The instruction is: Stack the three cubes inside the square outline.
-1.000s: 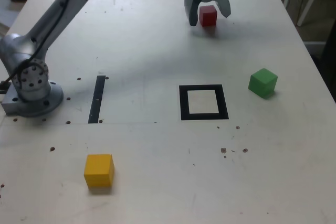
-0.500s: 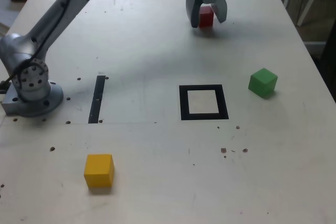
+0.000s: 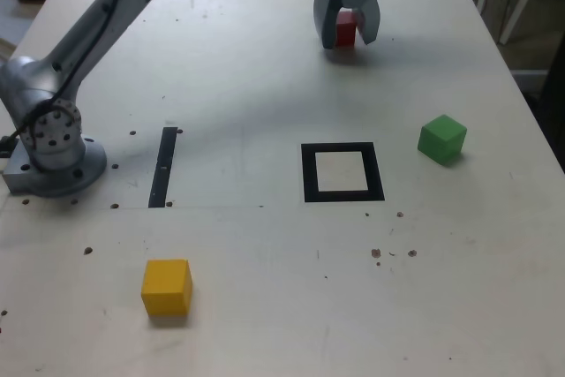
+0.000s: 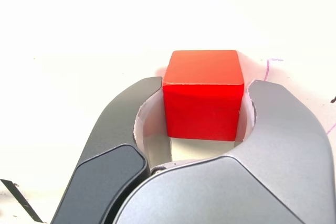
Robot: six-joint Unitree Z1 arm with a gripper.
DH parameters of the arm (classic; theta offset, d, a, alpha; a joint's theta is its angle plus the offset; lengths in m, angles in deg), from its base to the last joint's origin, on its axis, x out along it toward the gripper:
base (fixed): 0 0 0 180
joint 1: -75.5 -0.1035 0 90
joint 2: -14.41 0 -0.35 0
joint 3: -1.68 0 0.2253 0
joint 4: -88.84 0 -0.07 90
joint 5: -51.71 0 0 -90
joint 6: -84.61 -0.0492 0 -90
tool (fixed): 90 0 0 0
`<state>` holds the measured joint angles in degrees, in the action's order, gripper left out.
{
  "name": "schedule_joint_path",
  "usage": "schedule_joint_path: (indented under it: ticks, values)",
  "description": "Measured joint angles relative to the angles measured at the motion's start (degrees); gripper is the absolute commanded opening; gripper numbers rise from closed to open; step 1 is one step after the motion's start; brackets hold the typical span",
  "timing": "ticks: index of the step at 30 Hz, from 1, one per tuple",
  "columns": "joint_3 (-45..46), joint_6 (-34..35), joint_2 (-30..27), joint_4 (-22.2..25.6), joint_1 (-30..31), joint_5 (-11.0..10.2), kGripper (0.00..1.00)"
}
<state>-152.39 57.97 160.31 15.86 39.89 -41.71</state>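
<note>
Gripper [image 4: 205, 82] drawn in on red cube [image 4: 203, 109], one pad against each side face. Cube rests on the table beyond the square outline [image 3: 311, 174] in the exterior view. Looks light, stiff, hardly fragile; smooth faces might slip. Best hold: opposite flat sides, mid-height, as now. Farther back, arm [image 3: 99, 31] reaches out long and low past the outline's far side, fingers angled down.

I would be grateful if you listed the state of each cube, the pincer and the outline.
Solid red cube: between the pincer's jaws, flat.
Grey metal pincer: closed on the red cube.
Solid yellow cube: resting on the table, ungripped.
Solid green cube: likewise.
Black square outline: nothing inside.
</note>
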Motion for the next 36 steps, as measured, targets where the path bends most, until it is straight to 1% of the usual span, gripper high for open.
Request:
schedule_joint_path:
  ticks: [4, 8, 12, 19, 23, 28, 30, 36]
  values:
    - [1.0, -0.5, -0.5, 0.0, 0.1, 0.0, 0.31]
    - [4.7, -0.8, -2.5, 0.0, 0.8, -0.2, 0.31]
    - [8.6, -0.7, -6.1, -0.6, 1.8, -0.2, 0.31]
    - [20.6, 0.9, -15.0, -2.2, 5.7, 0.1, 0.31]
    - [28.3, 1.9, -20.3, -5.4, 7.7, 1.4, 0.31]
    - [38.3, 3.8, -26.6, -11.4, 9.9, 2.9, 0.31]
    - [41.8, 4.6, -28.8, -12.5, 11.6, 3.0, 0.31]
    - [48.4, 9.0, -31.9, -16.6, 18.4, 2.6, 0.31]
